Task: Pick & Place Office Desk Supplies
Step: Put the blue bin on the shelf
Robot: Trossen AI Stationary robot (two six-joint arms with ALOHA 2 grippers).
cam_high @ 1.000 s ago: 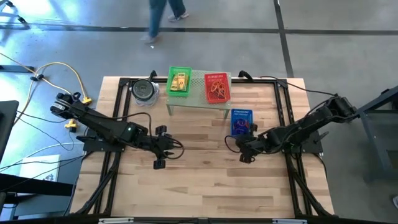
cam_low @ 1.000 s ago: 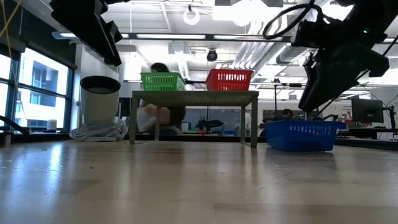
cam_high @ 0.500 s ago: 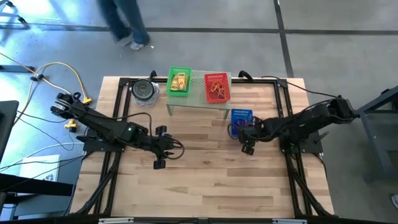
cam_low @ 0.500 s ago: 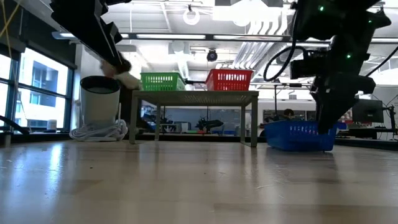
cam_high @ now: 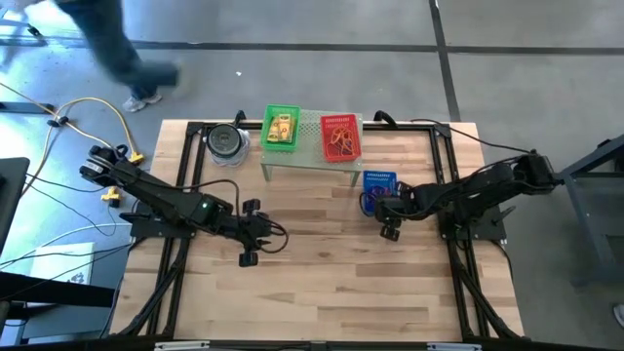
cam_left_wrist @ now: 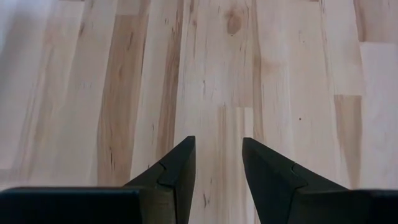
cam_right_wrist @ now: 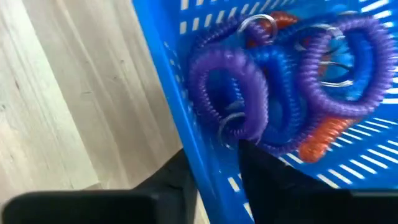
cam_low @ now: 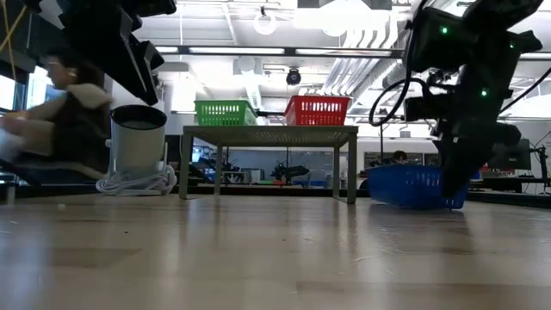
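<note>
A blue basket (cam_high: 377,187) stands on the table, to the right of the shelf's legs. It holds purple coil loops (cam_right_wrist: 233,87) with blue and orange ones. My right gripper (cam_right_wrist: 214,152) comes down on the basket's near end (cam_high: 388,213) and is closing on its wall. In the low view the basket (cam_low: 405,185) sits a little tilted. My left gripper (cam_high: 252,236) hangs open over bare wood left of centre, nothing between its fingers (cam_left_wrist: 217,149). My right gripper has the blue basket's wall (cam_right_wrist: 210,183) between its two fingers, one finger (cam_right_wrist: 264,171) inside the basket and one (cam_right_wrist: 177,180) outside. The fingers come steeply from above at the near end. The basket's bottom stays on the table.
A pale-green shelf (cam_high: 310,154) at the far middle carries a green basket (cam_high: 282,127) with yellow items and a red basket (cam_high: 340,138) with orange loops. A round grey container (cam_high: 227,141) stands left of it. A person walks beyond the far left corner. The near half is bare wood.
My right gripper has swung toward the far edge and gone down onto the blue basket's near end, tipping steeper. The basket, level before, now sits slightly tilted in the low view. A person has walked leftward past the far edge.
</note>
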